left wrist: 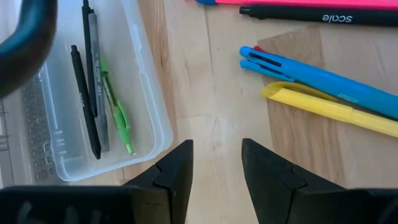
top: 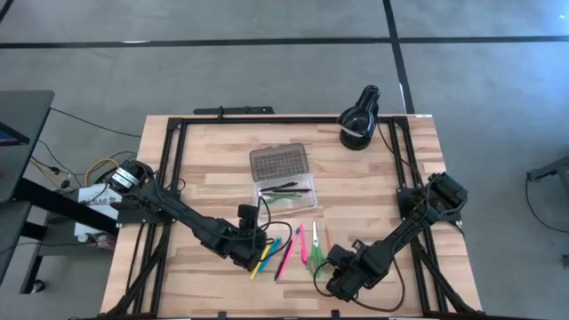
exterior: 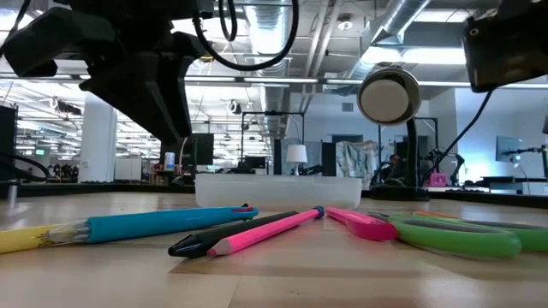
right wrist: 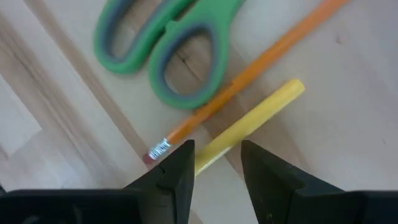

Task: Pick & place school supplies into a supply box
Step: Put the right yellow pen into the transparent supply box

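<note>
Your right pincer hangs low over the near edge of the table with its fingers parted and nothing between them. Just ahead of its tips lie a yellow pen and an orange pencil, side by side; the pencil's eraser end sits next to the fingertip. Beyond those two rest the green-handled scissors, flat on the wood.

Your left pincer is also open and empty, poised above bare table. To one side of its fingers you have a yellow marker and a blue pen lying together, and farther on a black pen along a pink one. To the other side, close to the tips, is the supply box, its lid folded back; inside you can see two dark pens and a green pen.

At the far edge, well beyond both pincers, stands a black lamp.
</note>
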Motion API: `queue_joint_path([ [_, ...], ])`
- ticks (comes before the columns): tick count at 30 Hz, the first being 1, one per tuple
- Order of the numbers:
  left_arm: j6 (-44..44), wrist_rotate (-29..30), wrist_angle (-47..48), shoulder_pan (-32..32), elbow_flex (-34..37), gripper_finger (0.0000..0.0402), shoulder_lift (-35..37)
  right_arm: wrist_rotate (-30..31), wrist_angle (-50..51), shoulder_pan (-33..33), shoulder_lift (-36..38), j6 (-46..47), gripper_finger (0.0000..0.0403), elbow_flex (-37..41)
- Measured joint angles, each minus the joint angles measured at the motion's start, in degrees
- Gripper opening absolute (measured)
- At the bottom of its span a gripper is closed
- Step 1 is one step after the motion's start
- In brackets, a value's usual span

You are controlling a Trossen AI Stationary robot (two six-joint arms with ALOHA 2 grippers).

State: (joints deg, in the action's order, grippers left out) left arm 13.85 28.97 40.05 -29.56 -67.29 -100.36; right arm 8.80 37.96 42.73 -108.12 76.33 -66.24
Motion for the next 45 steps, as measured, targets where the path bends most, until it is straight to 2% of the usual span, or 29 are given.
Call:
queue_joint_path([
  [15,0.7,0.0,0.0,-0.1,0.0,0.0132,0.0,-1.6,4.7,0.1,0.0,3.3,0.0124,0.0],
  [38,1.7,-0.1,0.0,-0.1,0.0,0.0132,0.0,-9.0,11.4,0.0,0.0,6.2,0.0124,0.0],
  [45,1.8,-0.1,0.0,-0.1,0.0,0.0132,0.0,-9.0,11.5,0.0,0.0,3.9,0.01,0.0],
])
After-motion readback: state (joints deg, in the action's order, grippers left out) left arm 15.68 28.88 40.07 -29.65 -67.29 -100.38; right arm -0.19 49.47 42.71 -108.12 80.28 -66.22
